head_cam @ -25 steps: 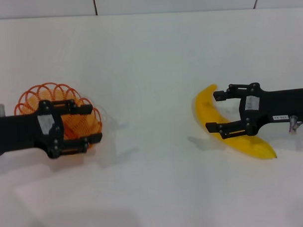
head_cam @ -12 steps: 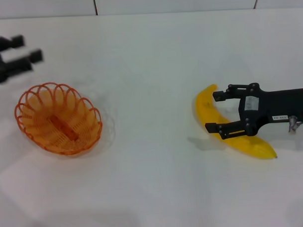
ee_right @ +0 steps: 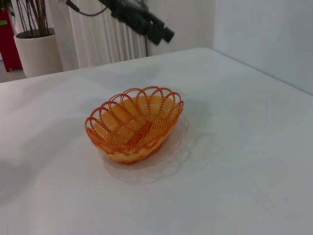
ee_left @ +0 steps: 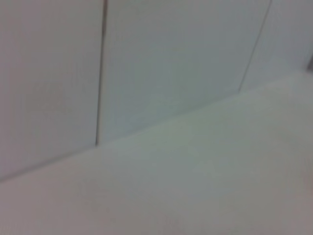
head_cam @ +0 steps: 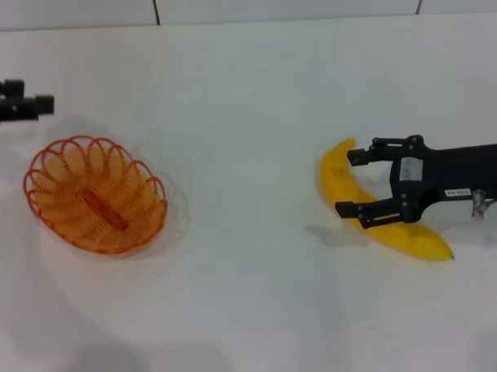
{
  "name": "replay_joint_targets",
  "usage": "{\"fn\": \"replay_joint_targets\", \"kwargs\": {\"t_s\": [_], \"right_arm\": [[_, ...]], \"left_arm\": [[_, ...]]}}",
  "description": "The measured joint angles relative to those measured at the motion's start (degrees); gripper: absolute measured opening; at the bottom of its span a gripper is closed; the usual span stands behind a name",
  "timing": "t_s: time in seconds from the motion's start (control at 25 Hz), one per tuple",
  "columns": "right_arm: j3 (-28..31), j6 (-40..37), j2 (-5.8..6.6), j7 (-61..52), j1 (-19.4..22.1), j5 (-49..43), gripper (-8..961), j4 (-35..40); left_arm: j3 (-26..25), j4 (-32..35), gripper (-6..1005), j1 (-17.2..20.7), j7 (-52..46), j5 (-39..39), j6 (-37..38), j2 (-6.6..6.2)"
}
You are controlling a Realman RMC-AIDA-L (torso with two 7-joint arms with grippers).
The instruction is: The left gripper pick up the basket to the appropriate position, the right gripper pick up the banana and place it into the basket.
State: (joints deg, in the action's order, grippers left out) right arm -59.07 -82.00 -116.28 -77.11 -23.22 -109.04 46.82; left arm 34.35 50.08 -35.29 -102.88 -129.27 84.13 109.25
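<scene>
Having been pulled away from the basket (head_cam: pixel 95 194), the left gripper (head_cam: pixel 33 104) is now seen at the far left edge of the head view, raised and set back behind the basket, well apart from it. A second ago it was lying over the basket; half a second ago it had already been lifted clear. Whether its jaws are spread or pressed together cannot be told from these views, and nothing is carried by it. The left wrist view is filled only by wall panels and bare tabletop (ee_left: pixel 220 186).

The basket is left standing empty on the tabletop at the left, upright, and its place appears unchanged over the last half second. The basket step is therefore judged finished, with the release already made.

Farther right, the banana (head_cam: pixel 380 204) lies flat on the tabletop, well apart from the basket. The right gripper (head_cam: pixel 350 182) is held low over its middle, jaws spread above the fruit and not yet closed on it. No shift of this arm or of the banana is noted across the second. The grasp of the banana is judged the step now due.
</scene>
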Motion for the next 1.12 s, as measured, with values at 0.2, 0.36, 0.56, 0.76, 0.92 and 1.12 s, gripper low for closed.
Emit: {"fn": "replay_joint_targets", "kwargs": {"t_s": [0.2,0.36,0.56,0.76,0.92,1.12], "right_arm": [[0.0,0.03,0.0,0.1,-0.32,-0.06,894,-0.67],[0.01,0.07,0.0,0.12,-0.33,-0.13,894,-0.7],[0.02,0.1,0.0,0.12,-0.4,-0.13,894,-0.77],[0.01,0.09,0.0,0.12,-0.88,-0.13,894,-1.39],[0.01,0.1,0.0,-0.01,-1.56,-0.98,894,-2.09],[0.01,0.1,0.0,-0.24,-2.61,-2.26,893,-3.28]], "left_arm": [[0.28,0.05,695,-2.02,-1.52,-6.5,-0.03,0.05],[0.28,0.14,695,-2.97,-3.7,-10.51,-0.02,-0.19],[0.32,0.21,695,-3.78,-4.56,-13.8,-0.07,-0.73],[3.32,0.07,695,-4.24,-5.2,-14.51,-2.03,-0.51],[5.11,-0.91,696,-4.84,-5.66,-14.88,-3.99,-0.22],[5.9,-2.55,696,-5.34,-4.77,-15.77,-6.18,0.41]]}}
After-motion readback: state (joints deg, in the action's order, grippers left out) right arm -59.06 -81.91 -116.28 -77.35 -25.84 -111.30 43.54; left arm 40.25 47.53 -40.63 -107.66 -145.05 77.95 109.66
